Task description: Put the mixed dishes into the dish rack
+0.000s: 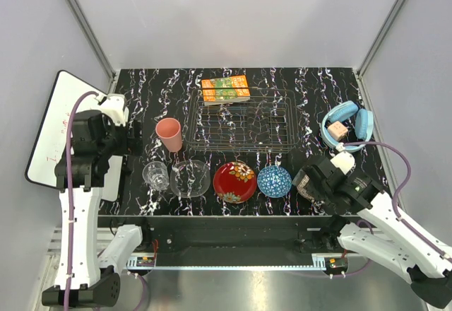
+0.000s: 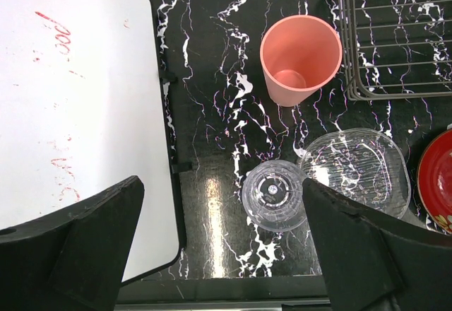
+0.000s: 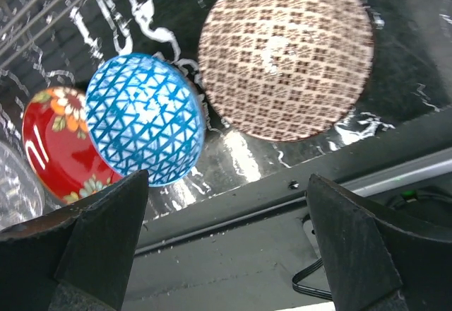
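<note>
Top external view shows us six dishes on the near half of the bench (image 1: 148, 92), none yet in the dish rack (image 1: 244, 145) at its middle. Our left gripper (image 2: 220, 254) hangs with fingers spread wide over the clear drinking glass (image 1: 156, 175) toward the near left corner. We judge the glass slick and brittle, best pinched across its rim wall. Behind it, the salmon-pink cup (image 1: 169, 133) looks light and forgiving. Next right, the clear glass bowl (image 1: 189, 178) is equally fragile. The red floral plate (image 1: 234, 182) lies flat, so only its rim offers a bite. The blue patterned bowl (image 1: 274, 181) and brownish patterned bowl (image 3: 286, 53), toward the near right corner, seem stiff and heavier. Our right gripper (image 3: 226, 247) hovers over them, jaws apart, empty. We count one glass, one cup, one plate, three bowls, one rack.
</note>
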Controlling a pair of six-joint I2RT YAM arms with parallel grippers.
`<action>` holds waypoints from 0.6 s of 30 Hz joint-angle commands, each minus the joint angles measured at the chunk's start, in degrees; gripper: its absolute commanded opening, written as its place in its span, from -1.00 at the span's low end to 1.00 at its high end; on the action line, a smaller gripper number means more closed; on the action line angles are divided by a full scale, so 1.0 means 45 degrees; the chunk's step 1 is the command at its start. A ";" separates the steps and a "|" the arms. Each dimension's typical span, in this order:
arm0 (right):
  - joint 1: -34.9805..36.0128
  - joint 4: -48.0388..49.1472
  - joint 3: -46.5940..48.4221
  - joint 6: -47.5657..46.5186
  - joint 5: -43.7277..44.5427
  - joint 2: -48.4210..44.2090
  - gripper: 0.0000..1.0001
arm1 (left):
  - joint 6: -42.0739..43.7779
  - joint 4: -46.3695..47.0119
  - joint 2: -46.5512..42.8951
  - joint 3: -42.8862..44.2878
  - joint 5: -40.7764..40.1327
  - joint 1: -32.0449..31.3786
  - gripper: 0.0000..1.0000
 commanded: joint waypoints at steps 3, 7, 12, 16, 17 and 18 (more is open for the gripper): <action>0.0029 -0.2491 0.0160 0.2855 0.1699 -0.0926 0.99 | -0.0242 0.0507 0.0322 0.0343 -0.0156 0.0044 0.98; 0.0029 -0.3063 -0.0036 0.4327 0.2422 -0.1632 1.00 | -0.0164 0.0546 0.0362 0.0363 -0.0156 0.0044 0.98; 0.0029 -0.2677 -0.0016 0.5306 0.3046 -0.1205 0.99 | 0.0070 0.0644 0.0479 0.0539 -0.0136 0.0044 0.98; 0.0029 -0.1972 -0.0445 0.6008 0.3361 -0.0092 0.99 | 0.0129 0.0761 0.0635 0.0695 -0.0020 0.0044 0.98; 0.0048 -0.1874 -0.0717 0.6300 0.3341 0.0142 0.97 | 0.0168 0.0780 0.0655 0.0695 0.0019 0.0044 0.98; 0.0029 -0.1641 -0.0835 0.6670 0.3264 0.0551 0.94 | 0.0168 0.0839 0.0655 0.0715 0.0058 0.0044 0.98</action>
